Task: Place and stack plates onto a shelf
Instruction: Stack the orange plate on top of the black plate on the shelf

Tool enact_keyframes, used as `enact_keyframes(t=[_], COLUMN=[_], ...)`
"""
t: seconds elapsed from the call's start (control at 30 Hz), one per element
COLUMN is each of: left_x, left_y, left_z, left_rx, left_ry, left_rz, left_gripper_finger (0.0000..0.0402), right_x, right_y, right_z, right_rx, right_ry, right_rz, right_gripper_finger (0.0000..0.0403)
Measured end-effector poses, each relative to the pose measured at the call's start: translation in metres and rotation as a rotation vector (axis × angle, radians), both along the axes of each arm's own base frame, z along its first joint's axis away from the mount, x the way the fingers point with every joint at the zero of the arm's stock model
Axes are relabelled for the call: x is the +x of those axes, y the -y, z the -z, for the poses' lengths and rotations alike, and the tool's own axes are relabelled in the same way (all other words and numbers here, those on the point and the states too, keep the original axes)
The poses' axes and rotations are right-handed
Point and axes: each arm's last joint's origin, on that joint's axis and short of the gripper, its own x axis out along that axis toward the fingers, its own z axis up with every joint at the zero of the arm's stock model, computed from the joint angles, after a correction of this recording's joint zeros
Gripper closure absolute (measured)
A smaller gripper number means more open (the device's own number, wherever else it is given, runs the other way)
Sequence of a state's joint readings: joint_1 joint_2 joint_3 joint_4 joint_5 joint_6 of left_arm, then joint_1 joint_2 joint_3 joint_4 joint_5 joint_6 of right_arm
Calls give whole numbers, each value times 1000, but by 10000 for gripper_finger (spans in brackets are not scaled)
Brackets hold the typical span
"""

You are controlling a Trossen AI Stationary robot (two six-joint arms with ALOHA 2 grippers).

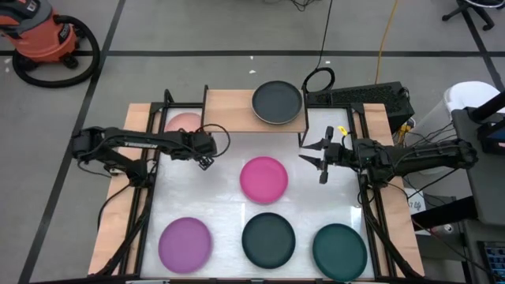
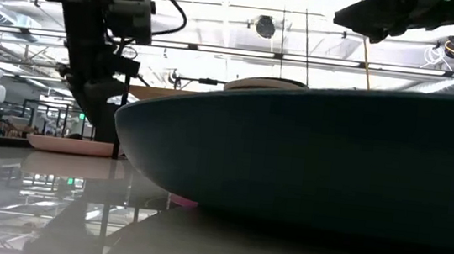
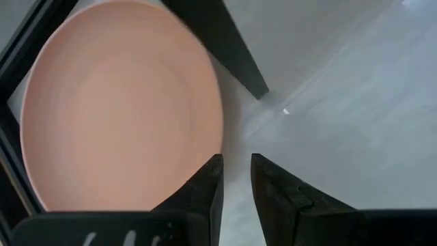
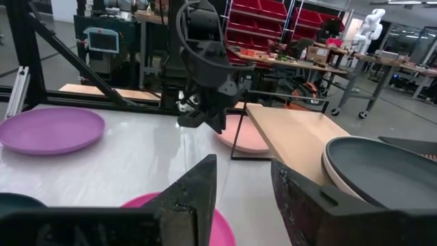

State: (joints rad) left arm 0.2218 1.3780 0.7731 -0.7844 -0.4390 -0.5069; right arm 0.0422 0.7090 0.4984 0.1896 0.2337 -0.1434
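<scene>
The shelf (image 1: 237,106) stands at the table's far edge. A charcoal plate (image 1: 277,102) sits on a beige plate (image 4: 334,167) on its plank. The salmon plate (image 1: 183,122) lies flat on the table by the shelf's left end. My left gripper (image 1: 207,161) hovers just right of it, fingers a narrow gap apart, touching nothing (image 3: 235,171). My right gripper (image 1: 317,160) is open in the air, right of the magenta plate (image 1: 263,179). The purple plate (image 1: 185,243), a dark plate (image 1: 268,239) and the teal plate (image 1: 339,250) lie along the near edge.
A black shelf leg (image 3: 225,41) stands close beside the salmon plate's rim. The magenta plate lies between the two grippers. The near dark plate (image 2: 309,152) fills most of the low view. Cables and black frame rails run along both table sides.
</scene>
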Motion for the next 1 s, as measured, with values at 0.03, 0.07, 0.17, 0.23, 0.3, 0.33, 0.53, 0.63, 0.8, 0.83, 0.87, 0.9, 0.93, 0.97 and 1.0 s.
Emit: enact_keyframes(t=[0.03,0.07,0.17,0.23,0.3,0.33,0.53,0.63,0.8,0.83,0.87,0.9,0.93,0.97,1.0], left_x=[1,2,6,6,5,3,-3,-4,-14,-17,-18,-21,-23,-24,-24], left_y=[-1,-3,-7,-8,-9,-9,-12,-13,-16,-17,-18,-19,-19,-19,-19], left_z=[2,4,10,15,19,20,23,26,41,45,48,51,53,54,55], left_rx=[0,-3,-50,-74,-84,-89,-75,-76,-79,-78,-74,-73,-72,-68,-65], left_ry=[-9,-13,-18,-44,-89,-113,-194,-203,-197,-188,-177,-168,-162,-162,-164], left_rz=[7,12,33,41,43,40,0,-7,-59,-66,-78,-90,-102,-110,-109], left_gripper_finger=[320,319,311,301,288,282,251,246,245,245,245,245,245,245,246], right_x=[0,0,0,0,0,0,0,0,0,0,0,0,0,0,0], right_y=[0,0,0,0,0,0,0,0,0,0,0,0,0,0,0], right_z=[0,0,0,0,1,1,3,3,3,3,3,3,3,3,3], right_rx=[-1,-1,0,3,11,17,25,25,37,41,43,43,43,44,43], right_ry=[-1,0,0,-2,-9,-14,-33,-31,-29,-28,-28,-28,-28,-28,-28], right_rz=[0,0,0,0,1,2,3,3,4,4,5,5,5,5,5], right_gripper_finger=[282,282,282,282,282,282,282,282,282,282,282,282,282,282,282])
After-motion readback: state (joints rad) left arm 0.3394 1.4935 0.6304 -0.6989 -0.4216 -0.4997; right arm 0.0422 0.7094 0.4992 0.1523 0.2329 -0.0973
